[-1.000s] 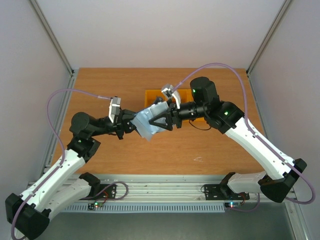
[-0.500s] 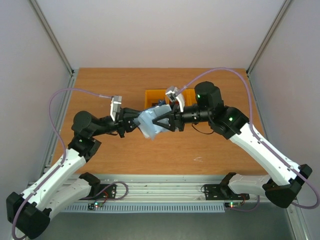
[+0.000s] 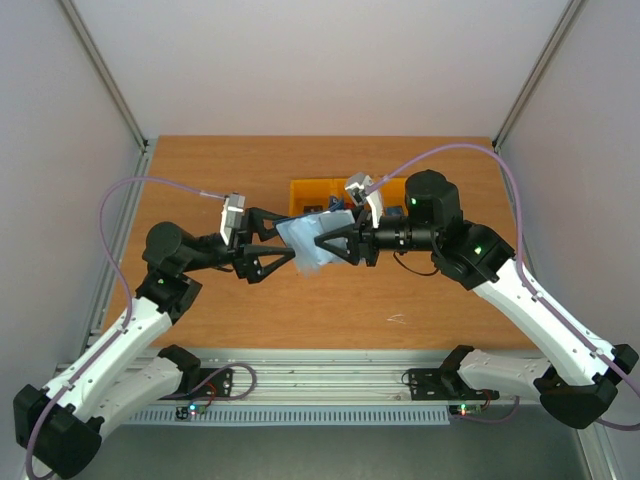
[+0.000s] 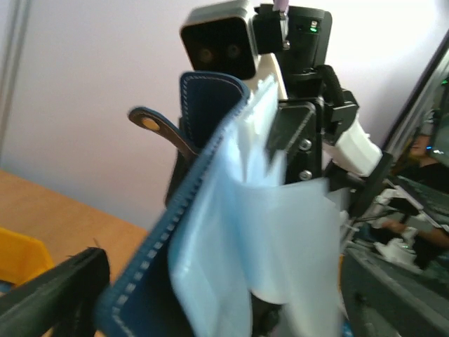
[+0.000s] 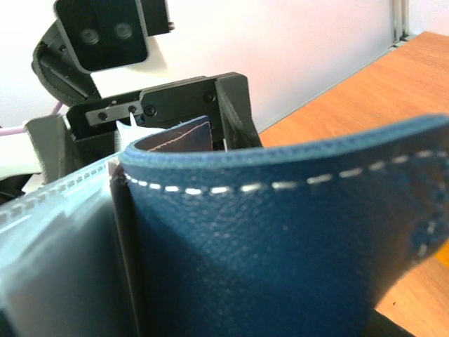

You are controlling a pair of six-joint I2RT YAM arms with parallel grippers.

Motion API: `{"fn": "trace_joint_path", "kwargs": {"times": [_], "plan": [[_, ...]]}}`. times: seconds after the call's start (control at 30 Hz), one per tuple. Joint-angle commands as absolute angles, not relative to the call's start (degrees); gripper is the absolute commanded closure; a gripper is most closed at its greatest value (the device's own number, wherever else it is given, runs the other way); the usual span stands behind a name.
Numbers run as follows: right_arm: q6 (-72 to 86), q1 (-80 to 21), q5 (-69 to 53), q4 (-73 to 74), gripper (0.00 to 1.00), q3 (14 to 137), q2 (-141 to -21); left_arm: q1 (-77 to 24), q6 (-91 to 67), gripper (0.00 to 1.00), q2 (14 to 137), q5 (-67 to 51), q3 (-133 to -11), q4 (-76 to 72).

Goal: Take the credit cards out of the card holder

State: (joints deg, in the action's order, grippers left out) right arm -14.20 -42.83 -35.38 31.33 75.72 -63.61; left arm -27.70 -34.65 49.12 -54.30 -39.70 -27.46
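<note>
- We see the card holder in mid-air above the desk at frame centre, clenched by the right gripper.
- The left gripper gapes wide around the holder's left edge, grasping nothing.

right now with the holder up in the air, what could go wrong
1. Only the right gripper grips the holder above the table; the left gripper is open, so the holder could slip or twist.
2. The clear sleeves flop loose toward the left gripper; closing there could pinch only a sleeve.
</note>
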Motion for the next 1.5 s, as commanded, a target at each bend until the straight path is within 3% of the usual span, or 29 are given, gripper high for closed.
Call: {"fn": "trace_joint_path", "kwargs": {"times": [0.0,0.2,0.3,0.37,0.47,0.53,0.57,0.8,0.93,1.27,1.47], "plan": [[-13.6,-43.2,-33.0,30.8,0.99,77.9,-63.5,-27.7,-32.4,0.01,49.8,-58.8,-40.5,-29.8],[-12.0,-43.5,-39.0,29.8,0.99,81.4,-69.5,-28.9,-32.8,0.01,51.3,-48.7,-41.2,-26.2],[-12.4,-44.0,-39.9,29.0,0.99,81.6,-71.1,-28.9,-34.9,0.06,51.4,-42.0,-40.3,-25.4],[-12.8,-44.0,-40.2,29.2,0.98,81.4,-71.4,-28.9,-35.6,0.23,51.1,-41.4,-40.0,-25.6],[-13.2,-44.0,-40.7,29.0,0.93,80.7,-71.0,-28.9,-35.8,0.7,50.8,-44.8,-39.7,-26.9],[-13.8,-44.0,-40.5,29.0,0.87,80.2,-70.1,-28.8,-34.8,0.95,50.2,-46.0,-39.4,-27.0],[-14.5,-44.0,-39.6,29.2,0.83,80.1,-69.5,-28.6,-34.7,0.99,49.8,-46.4,-39.2,-27.1],[-19.6,-43.2,-34.2,36.9,0.31,79.3,-64.4,-28.3,-34.5,1.0,49.2,-49.2,-39.7,-28.4],[-23.1,-41.1,-35.6,39.0,0.16,77.2,-59.9,-28.3,-33.8,1.0,49.3,-51.5,-40.0,-29.1],[-21.4,-38.6,-34.4,40.9,0.13,78.0,-58.1,-28.3,-33.3,1.0,49.6,-51.4,-40.8,-28.2],[-18.4,-38.7,-38.8,37.6,0.2,77.7,-61.8,-28.3,-33.2,1.0,49.1,-49.9,-40.6,-26.6]]}}
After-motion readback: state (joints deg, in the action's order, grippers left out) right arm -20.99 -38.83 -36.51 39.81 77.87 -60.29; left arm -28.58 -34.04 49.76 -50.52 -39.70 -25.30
